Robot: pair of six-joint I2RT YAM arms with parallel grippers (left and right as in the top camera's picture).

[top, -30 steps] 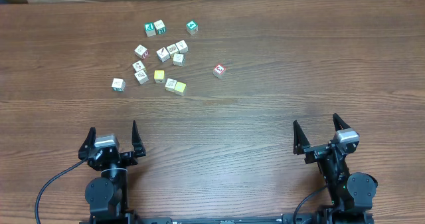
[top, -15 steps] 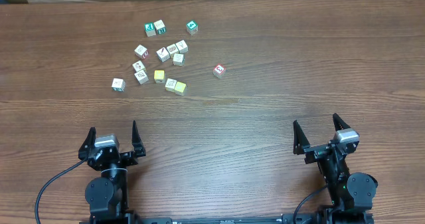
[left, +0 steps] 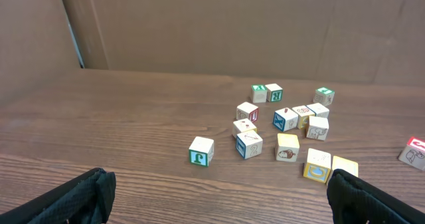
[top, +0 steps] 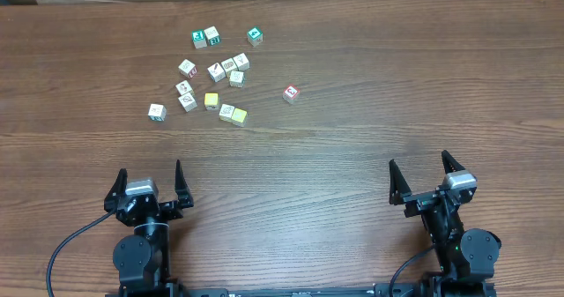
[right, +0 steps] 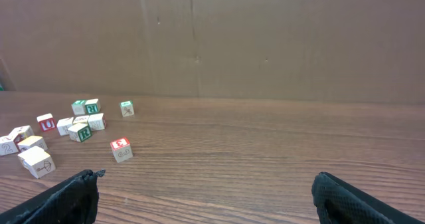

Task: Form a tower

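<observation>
No tower is in view. Several small wooden picture cubes (top: 216,72) lie singly and in loose pairs on the far left part of the wooden table (top: 423,77), none resting on another. A red-marked cube (top: 291,93) sits apart to the right of the cluster and shows in the right wrist view as the red-marked cube (right: 120,149). Two pale yellow cubes (top: 239,116) lie at the cluster's near side. My left gripper (top: 150,172) and right gripper (top: 419,161) stand open at the near edge, far from the cubes, with nothing between their fingers.
A brown cardboard wall (left: 232,24) rises behind the table's far edge. In the left wrist view the nearest cube, white with a green letter (left: 201,150), lies ahead of my left gripper (left: 216,204). Bare wood lies in front of my right gripper (right: 206,204).
</observation>
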